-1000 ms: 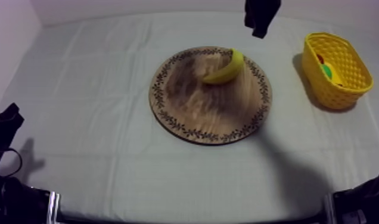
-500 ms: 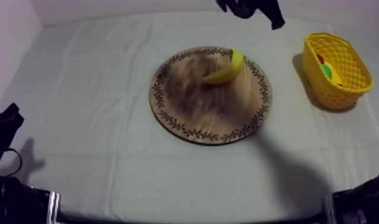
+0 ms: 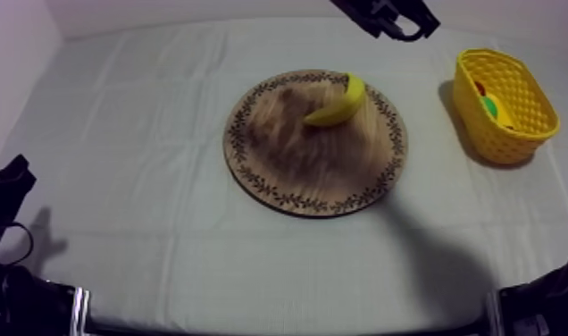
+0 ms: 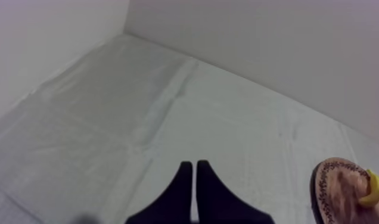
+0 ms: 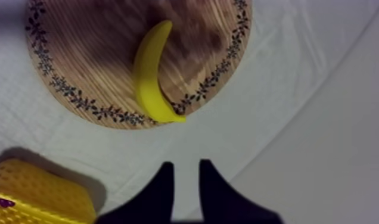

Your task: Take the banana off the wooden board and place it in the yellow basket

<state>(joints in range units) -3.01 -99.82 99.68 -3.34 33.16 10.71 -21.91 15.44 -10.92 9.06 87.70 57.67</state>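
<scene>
While the right hand (image 3: pixel 402 22), spread and empty, hangs at upper right, the approach step appears current; next, lower it astride the banana (image 3: pixel 338 102).

Left tool (image 4: pixel 194 164) closed — right tool (image 5: pixel 186 164) agape.

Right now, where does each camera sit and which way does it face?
Top view: above the table, slanting down on wooden board, banana, yellow basket; left gripper low, right gripper beyond the board.
Left wrist view: on left arm, facing across cloth toward board; own shut fingers near.
Right wrist view: on right arm, looking down at banana; own open fingers near.
All three share board and banana.
</scene>
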